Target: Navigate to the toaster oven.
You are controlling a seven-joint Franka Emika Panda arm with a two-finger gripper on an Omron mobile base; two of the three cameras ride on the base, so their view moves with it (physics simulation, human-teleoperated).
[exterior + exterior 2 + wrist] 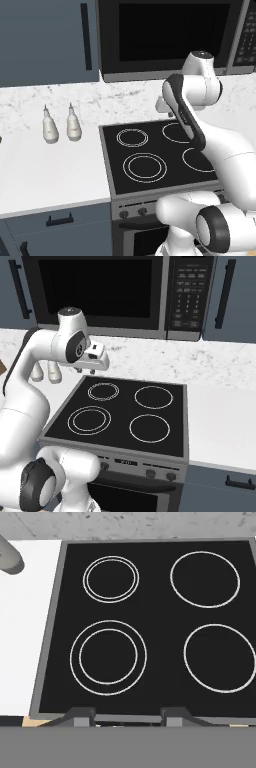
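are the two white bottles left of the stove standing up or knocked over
Upright: both bottles stand on the counter, narrow tips pointing up.

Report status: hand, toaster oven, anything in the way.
Hand open, holding nothing, over the stovetop. Toaster oven not reached: base faces the stove, microwave above. Two bottles on the counter, left.

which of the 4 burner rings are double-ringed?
The two on the cooktop's left side in the hand view: far-left burner and near-left burner. The right pair are single circles.
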